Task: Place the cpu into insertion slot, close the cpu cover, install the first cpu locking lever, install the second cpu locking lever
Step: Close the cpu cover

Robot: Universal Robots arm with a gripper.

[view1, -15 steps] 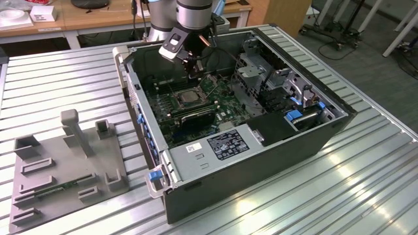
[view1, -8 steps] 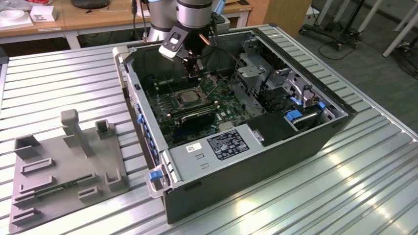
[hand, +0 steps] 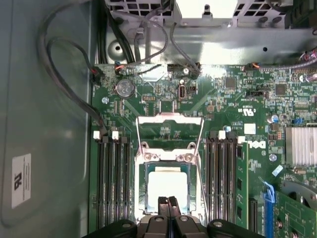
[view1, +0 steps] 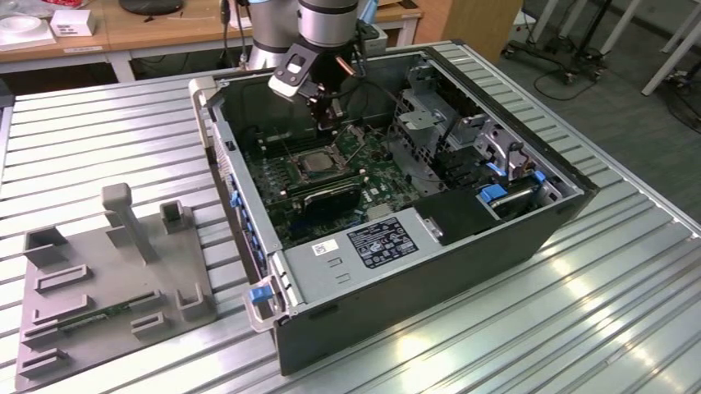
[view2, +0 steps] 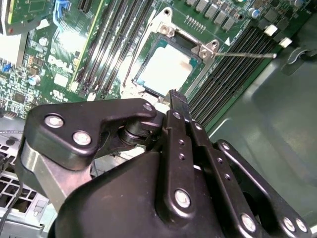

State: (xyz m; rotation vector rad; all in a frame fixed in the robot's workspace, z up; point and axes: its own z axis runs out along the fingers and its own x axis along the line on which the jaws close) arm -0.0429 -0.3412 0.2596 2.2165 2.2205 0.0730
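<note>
Black-fingered, your gripper (hand: 167, 199) is closed up w/ nothing btwn the tips, hanging just over the near edge of the cpu (hand: 168, 184). Cpu lies flat in the insertion slot (hand: 143, 188); cpu cover (hand: 168, 119) stands flipped open just beyond it, mem slots (hand: 111, 183) flanking both sides.

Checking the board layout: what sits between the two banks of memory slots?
The insertion slot, with the cpu seated in it, in the first wrist view.
</note>
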